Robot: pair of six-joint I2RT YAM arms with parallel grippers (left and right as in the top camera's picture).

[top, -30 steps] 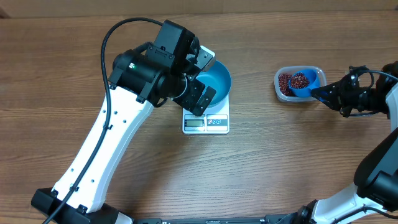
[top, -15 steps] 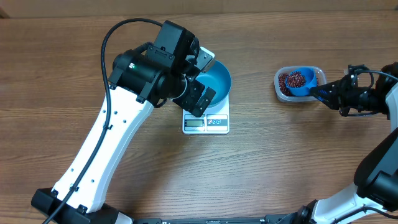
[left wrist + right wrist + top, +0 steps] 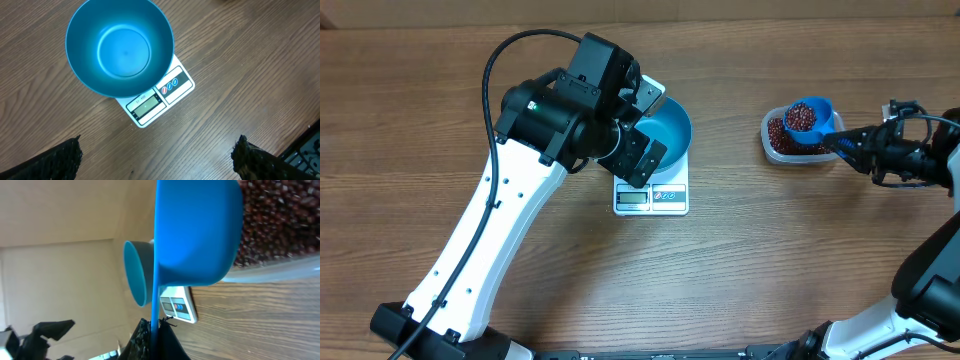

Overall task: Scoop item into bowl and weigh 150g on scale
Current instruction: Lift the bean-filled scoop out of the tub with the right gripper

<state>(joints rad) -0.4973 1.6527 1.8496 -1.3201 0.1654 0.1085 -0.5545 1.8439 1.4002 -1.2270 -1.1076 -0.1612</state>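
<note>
Over the tub [image 3: 767, 138], far right — partly filled scoop [image 3: 823, 108].
Beans [image 3: 800, 116] look loose, likely to spill; right gripper [image 3: 852, 150] pinches the stiff handle [image 3: 832, 140] — carry level. Left gripper [image 3: 645, 125] spread by the bowl [image 3: 670, 128].

From overhead, you lose the left side of the bowl [image 3: 672, 128] and the upper left corner of the scale [image 3: 655, 197] under the left arm [image 3: 560, 120], and the scale's display [image 3: 633, 197] is too small to read. In the left wrist view its digits are blurred, and the left gripper [image 3: 157, 155] shows only two dark fingertips [image 3: 55, 162], cut by the bottom edge. In the right wrist view the scoop [image 3: 195, 235] hides its own load and most of the scale; the tub [image 3: 280, 272] and beans [image 3: 280, 220] run off the right edge, and the right gripper [image 3: 154, 342] is cut off at the bottom.
</note>
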